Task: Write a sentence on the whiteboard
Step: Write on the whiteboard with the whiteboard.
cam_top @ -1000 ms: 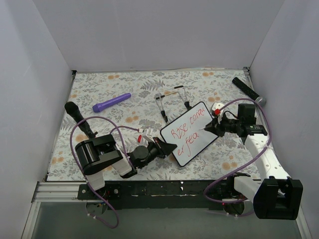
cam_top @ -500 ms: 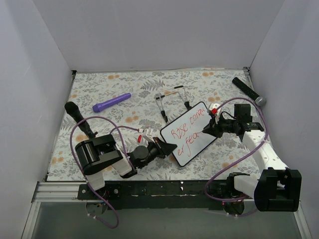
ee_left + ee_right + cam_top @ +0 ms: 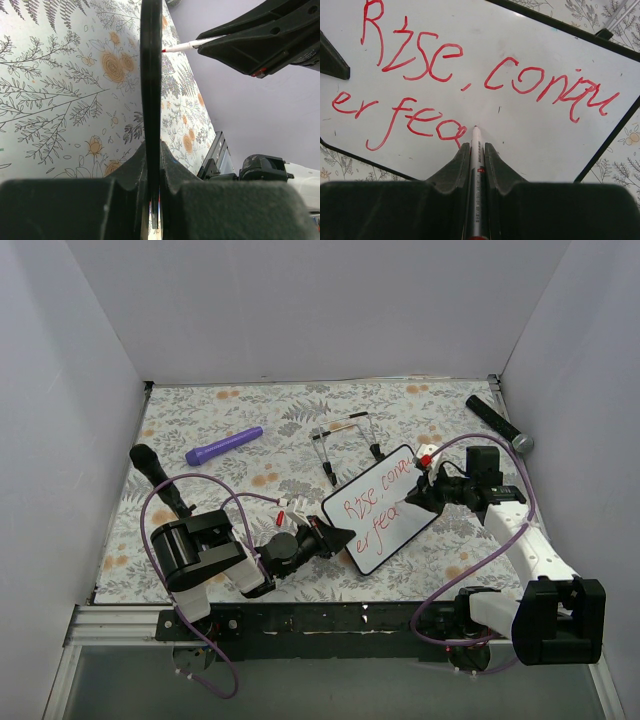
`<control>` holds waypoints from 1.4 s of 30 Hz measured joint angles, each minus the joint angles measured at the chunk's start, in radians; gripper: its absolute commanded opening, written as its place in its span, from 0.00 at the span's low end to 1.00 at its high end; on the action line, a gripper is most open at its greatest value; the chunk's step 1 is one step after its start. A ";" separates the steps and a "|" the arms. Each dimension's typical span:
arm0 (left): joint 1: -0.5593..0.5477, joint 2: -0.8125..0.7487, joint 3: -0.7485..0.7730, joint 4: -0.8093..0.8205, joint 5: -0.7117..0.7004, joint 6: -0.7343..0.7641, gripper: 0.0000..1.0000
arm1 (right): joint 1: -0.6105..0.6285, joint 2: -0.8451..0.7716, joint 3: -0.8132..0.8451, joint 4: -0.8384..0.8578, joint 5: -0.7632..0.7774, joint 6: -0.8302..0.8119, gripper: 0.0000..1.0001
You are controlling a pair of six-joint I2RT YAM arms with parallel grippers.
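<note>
The whiteboard (image 3: 392,530) is lying right of centre on the bench (image 3: 300,420), the left gripper (image 3: 338,537) clamping its near-left edge. The right gripper (image 3: 413,501) is pinching the marker (image 3: 476,150), its tip sitting just right of the sentence's (image 3: 465,87) "fea".

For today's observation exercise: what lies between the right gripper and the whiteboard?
The marker held by the right gripper, tip toward the whiteboard: right wrist view.
</note>
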 measured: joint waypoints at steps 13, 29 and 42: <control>0.000 0.000 0.000 -0.001 0.000 -0.002 0.00 | 0.002 0.013 0.000 -0.016 0.009 -0.027 0.01; 0.000 0.000 -0.005 0.000 0.000 -0.004 0.00 | 0.002 0.013 0.000 -0.093 0.010 -0.073 0.01; 0.000 0.000 -0.006 -0.001 0.000 -0.003 0.00 | 0.002 0.014 0.000 -0.123 0.012 -0.095 0.01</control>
